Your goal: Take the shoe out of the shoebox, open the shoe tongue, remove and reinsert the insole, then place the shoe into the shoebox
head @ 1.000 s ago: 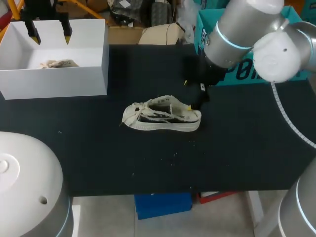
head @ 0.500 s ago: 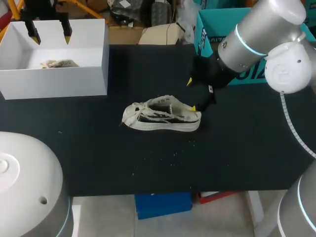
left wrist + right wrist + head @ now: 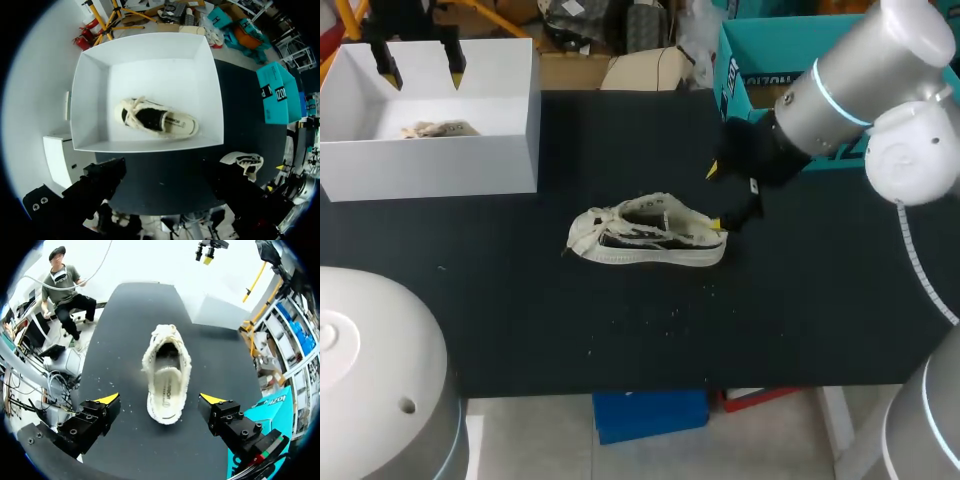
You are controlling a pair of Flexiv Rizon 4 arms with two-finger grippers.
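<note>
Black desk (image 3: 820,320), white crumbs (image 3: 672,312) scattered near front middle, teal box (image 3: 760,48) at far right corner.

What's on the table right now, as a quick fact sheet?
table shoe: upright on the black table, insole inside
shoebox: white, open, holding a second shoe
left fingers: open, above the shoebox
right fingers: open, either side of the table shoe's heel, not gripping

Two shoes (image 3: 648,236), one white shoebox (image 3: 470,165), two robot arms (image 3: 850,80), four yellow-tipped fingers (image 3: 712,171).
</note>
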